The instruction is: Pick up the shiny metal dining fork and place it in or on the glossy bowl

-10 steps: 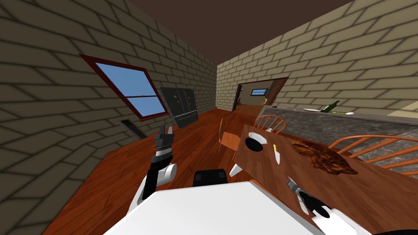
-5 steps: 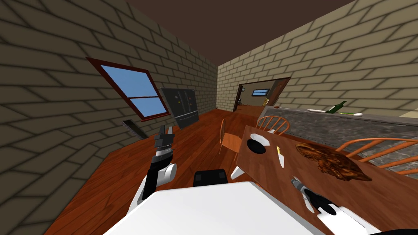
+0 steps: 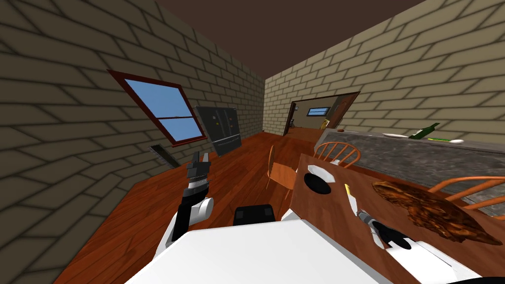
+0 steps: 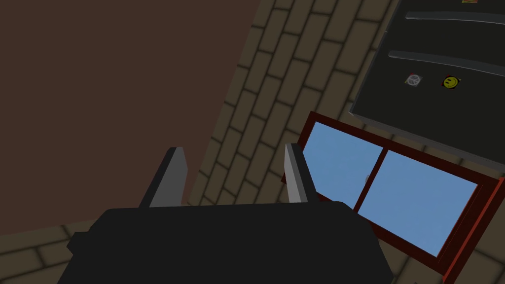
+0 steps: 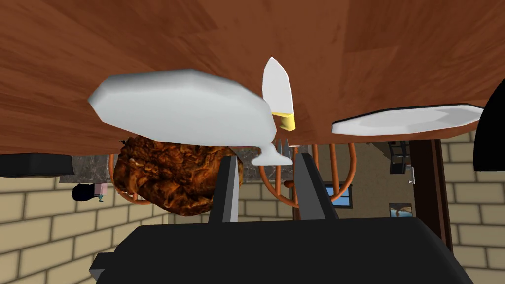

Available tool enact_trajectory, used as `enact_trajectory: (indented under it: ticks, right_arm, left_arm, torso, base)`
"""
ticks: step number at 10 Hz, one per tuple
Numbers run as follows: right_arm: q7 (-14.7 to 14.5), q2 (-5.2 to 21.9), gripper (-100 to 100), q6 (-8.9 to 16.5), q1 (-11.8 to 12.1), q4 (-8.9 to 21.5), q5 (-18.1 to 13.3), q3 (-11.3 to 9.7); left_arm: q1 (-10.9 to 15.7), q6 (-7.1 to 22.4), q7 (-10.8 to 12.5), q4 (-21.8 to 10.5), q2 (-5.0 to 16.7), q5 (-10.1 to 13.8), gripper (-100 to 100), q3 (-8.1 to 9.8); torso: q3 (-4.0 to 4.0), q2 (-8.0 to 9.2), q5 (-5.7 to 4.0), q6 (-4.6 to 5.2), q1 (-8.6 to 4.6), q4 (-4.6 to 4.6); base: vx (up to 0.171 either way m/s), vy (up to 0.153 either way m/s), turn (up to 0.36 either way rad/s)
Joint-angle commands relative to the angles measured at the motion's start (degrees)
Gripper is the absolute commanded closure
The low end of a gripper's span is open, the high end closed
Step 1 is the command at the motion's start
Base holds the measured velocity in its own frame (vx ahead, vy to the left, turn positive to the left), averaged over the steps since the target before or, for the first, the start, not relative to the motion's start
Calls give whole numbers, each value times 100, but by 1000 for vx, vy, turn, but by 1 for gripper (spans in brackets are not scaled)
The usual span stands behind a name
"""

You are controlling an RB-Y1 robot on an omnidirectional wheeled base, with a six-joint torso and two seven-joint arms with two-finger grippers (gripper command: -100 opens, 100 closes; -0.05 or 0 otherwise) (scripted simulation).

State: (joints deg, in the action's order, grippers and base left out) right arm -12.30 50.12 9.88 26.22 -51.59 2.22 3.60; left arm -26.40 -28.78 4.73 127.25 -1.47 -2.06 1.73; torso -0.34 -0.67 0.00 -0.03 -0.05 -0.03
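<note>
- Right hand (image 5: 265,159) pinches pale fork (image 5: 182,106) by its thin end, above the surface (image 3: 320,217).
- Looks like carry step; next, reach past knife (image 3: 349,198) to black bowl (image 3: 316,183), release.
- Left hand (image 3: 199,160) spread, idle.

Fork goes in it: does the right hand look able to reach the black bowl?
Probably yes: the right hand, gripping the fork, is over the table; only a flat yellow-handled knife lies before the black bowl.
</note>
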Motion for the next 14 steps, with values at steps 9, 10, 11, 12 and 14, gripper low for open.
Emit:
enact_trajectory:
  ticks: [9,10,11,12,14]
  right_arm:
    - [110,968,100,552,653,-915,1083,-3]
    - [157,1005,100,560,746,-1001,1108,-7]
    - [207,1040,100,567,847,-1092,1129,-12]
    - [261,1075,100,572,952,-1186,1147,-17]
    - [427,1174,100,583,1284,-1476,1189,-37]
  left_arm:
    - [-1,0,0,0,0,0,0,0]
    - [-1,0,0,0,0,0,0,0]
    - [0,0,0,0,0,0,0,0]
    - [0,0,0,0,0,0,0,0]
    - [0,0,0,0,0,0,0,0]
  torso:
    - [-9,-15,0,0,13,-4]
    - [-11,-19,1,0,23,-5]
    - [-8,-12,2,2,26,-5]
    - [-3,-1,4,4,24,-3]
    - [0,4,3,6,22,-3]
  base:
    - [147,4,41]
    - [135,48,1]
    - [105,34,-3]
    - [107,35,-6]
    - [113,45,-9]
